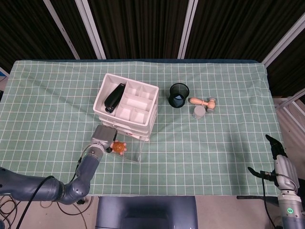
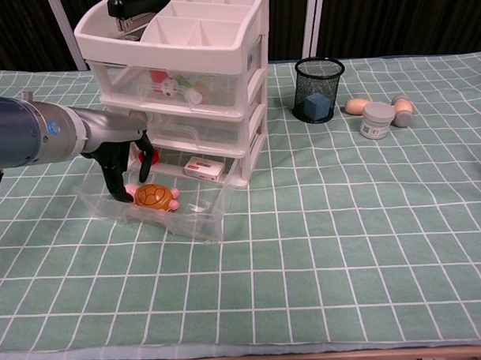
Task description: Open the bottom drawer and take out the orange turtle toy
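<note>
The orange turtle toy (image 2: 155, 196) (image 1: 117, 148) lies in the pulled-out clear bottom drawer (image 2: 196, 217) of the white drawer unit (image 2: 191, 67) (image 1: 127, 106). My left hand (image 2: 126, 159) (image 1: 103, 137) reaches down into the drawer's left end. Its fingers (image 2: 115, 182) are apart, and their tips meet the turtle's left side. The turtle still rests on the drawer floor. My right hand (image 1: 279, 164) hangs off the table's near right corner with fingers apart, holding nothing.
A red piece (image 2: 150, 157) and a small white box (image 2: 202, 167) lie at the back of the open drawer. A black stapler (image 1: 114, 98) sits on the unit. A black mesh cup (image 2: 319, 89), a grey jar (image 2: 376, 120) and wooden pieces (image 2: 356, 106) stand at the back right.
</note>
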Controlling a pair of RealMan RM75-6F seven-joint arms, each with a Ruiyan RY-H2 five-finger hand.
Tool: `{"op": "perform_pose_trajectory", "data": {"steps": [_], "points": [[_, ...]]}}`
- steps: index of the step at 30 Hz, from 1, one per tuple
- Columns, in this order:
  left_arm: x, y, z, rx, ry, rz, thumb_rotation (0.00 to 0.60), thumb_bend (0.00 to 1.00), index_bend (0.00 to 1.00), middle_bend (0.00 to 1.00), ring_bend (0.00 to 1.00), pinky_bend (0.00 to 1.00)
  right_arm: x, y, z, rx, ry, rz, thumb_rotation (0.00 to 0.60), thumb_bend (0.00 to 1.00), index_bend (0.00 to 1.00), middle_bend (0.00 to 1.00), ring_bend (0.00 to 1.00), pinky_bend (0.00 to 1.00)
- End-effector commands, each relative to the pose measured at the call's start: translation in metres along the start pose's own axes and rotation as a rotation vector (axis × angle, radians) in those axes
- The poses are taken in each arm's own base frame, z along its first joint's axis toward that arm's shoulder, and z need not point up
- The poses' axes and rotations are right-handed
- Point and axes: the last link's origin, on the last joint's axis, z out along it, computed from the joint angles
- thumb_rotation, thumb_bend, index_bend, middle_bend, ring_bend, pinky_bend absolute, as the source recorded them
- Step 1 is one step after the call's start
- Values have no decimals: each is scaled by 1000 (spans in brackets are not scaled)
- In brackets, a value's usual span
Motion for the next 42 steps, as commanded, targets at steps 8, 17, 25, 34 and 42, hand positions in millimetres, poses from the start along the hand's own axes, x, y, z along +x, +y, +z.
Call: {"op": "perform_pose_trajectory", "data": {"steps": [8, 17, 25, 34, 42], "points": [[-4, 5, 6, 1, -21, 23, 600, 223, 492, 1000, 1000, 1000, 0, 0, 0, -4, 2, 3, 600, 148, 0, 96, 0, 184], [-7, 5, 5, -2, -29, 20, 600, 464, 574, 1000, 1000, 1000, 0, 0, 0, -4, 1, 6, 600, 153, 0, 96, 0, 185], [13, 5, -10, -32, 68, -19, 600, 467, 582, 1000, 1000, 1000, 1, 0, 0, 0, 3, 3, 600, 153, 0, 96, 0, 184], [38, -8, -46, -67, 235, -26, 600, 466, 581, 1000, 1000, 1000, 1, 0, -1, 6, 9, -5, 600, 153, 0, 96, 0, 185], [21, -38, -79, -52, 227, -55, 600, 465, 581, 1000, 1000, 1000, 1, 0, -2, 11, 8, -14, 600, 153, 0, 96, 0, 184]]}}
